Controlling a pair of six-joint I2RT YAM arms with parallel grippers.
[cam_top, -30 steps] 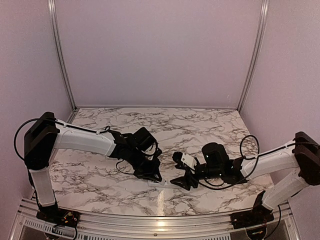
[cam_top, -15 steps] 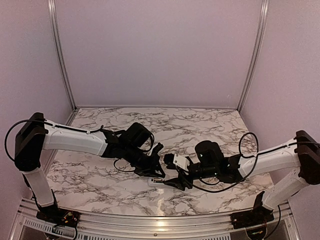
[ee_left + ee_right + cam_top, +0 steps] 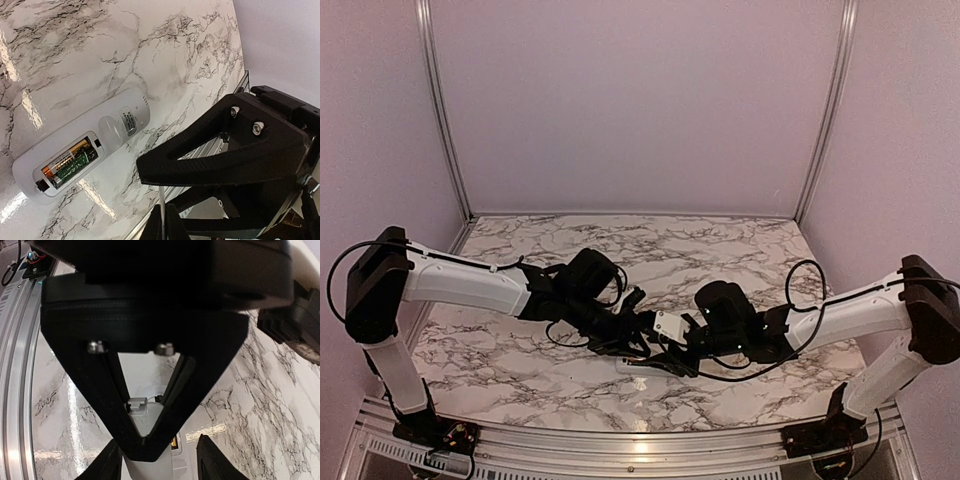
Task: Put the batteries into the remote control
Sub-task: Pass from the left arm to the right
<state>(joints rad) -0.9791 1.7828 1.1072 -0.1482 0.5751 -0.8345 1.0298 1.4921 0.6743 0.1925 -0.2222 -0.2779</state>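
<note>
Down on the marble table (image 3: 75, 50), close to its near edge and between the two arms: the remote (image 3: 85, 150), flat, plain back up, battery bay (image 3: 90, 141) open. Inside the bay, side by side along its length — two batteries (image 3: 70, 165), one with an orange-gold wrap, one dark green. Beside the bay, a shallow thumb dip and a small printed label.

Left gripper (image 3: 638, 325): hangs by the remote, apart from it. Jaws nearly shut, the white battery cover between them. The right gripper's black triangular finger (image 3: 200, 155) across the right of the wrist view.

Right gripper (image 3: 670, 358): reaches in low from the right, right at the remote's end. Up close in its wrist view, one black finger (image 3: 145, 325) of the left gripper with two screws, and a strip of the white battery cover visible through its triangular opening. Cannot tell how the right jaws stand.

From overhead, both grippers almost meeting over the remote.
</note>
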